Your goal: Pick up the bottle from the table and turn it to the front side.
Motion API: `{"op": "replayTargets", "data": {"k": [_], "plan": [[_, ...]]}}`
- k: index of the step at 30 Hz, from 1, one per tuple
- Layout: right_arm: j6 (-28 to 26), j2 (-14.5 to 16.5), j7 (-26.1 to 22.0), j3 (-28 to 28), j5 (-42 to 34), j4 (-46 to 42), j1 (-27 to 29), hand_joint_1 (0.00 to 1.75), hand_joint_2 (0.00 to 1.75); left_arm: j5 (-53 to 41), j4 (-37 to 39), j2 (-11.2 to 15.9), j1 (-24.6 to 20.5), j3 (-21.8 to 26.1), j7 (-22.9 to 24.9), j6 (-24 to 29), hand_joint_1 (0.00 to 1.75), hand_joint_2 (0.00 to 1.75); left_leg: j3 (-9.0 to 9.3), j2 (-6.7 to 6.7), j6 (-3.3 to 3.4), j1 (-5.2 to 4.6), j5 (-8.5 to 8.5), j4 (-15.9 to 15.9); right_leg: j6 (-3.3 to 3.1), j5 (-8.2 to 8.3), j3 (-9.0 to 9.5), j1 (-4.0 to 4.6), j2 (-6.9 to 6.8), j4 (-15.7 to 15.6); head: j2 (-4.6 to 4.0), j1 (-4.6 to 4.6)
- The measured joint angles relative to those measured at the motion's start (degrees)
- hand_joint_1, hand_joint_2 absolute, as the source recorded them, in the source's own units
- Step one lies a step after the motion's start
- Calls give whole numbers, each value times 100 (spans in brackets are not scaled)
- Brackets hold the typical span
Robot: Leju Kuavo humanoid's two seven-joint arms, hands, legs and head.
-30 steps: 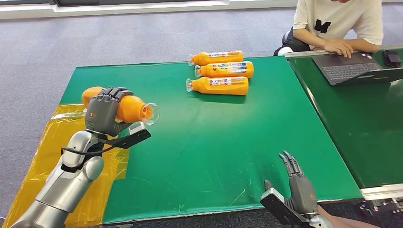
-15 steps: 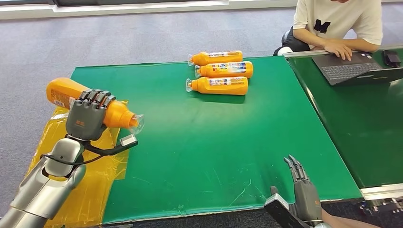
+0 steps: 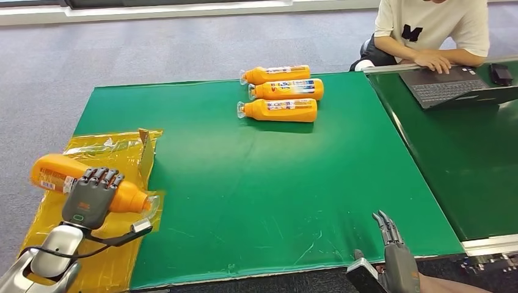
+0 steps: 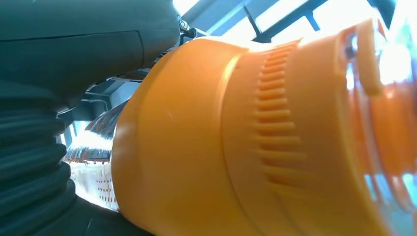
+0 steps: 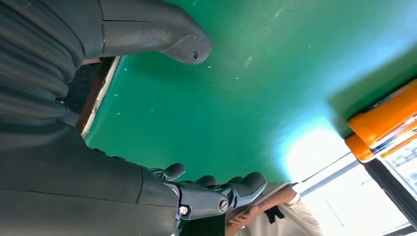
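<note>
Since a moment ago the left hand (image 3: pixel 91 198) has carried the orange bottle (image 3: pixel 58 177) down and outward over the yellow sheet (image 3: pixel 116 146) beside the green desk (image 3: pixel 256 177), fingers wrapped round its smooth, probably slippery middle, while the right hand (image 3: pixel 394 256) hangs empty, fingers straight.

Head view is showing bright, even daylight over the green worktop (image 3: pixel 275 171), with colours reading clean and edges sharp; soft short shadows are lying just under the three lying bottles (image 3: pixel 278 91). The yellow plastic sheet (image 3: pixel 116 146) is giving off small glints. In the left wrist view the held bottle (image 4: pixel 236 147) is sitting too close and going soft, and the backlight behind it is blowing out to white. In the right wrist view a glare patch is washing out part of the green cloth, and the near fingers (image 5: pixel 211 189) are blurring slightly.
</note>
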Motion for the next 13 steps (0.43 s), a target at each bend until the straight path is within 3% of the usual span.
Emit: {"op": "replayTargets", "data": {"k": [7, 13], "plan": [[34, 10, 119, 1, 143, -225, 190, 0, 175, -88, -405, 139, 1039, 466, 115, -583, 175, 175, 4, -2, -1, 5, -12, 0, -1, -13, 5, 5, -5, 0, 0, 1], [108, 36, 118, 2, 177, -294, 243, 0, 175, -71, -568, 134, 1395, 632, 227, -792, 175, 175, 10, -8, -1, 8, -17, -1, -1, -20, 18, 4, -11, 0, 0, 0]]}}
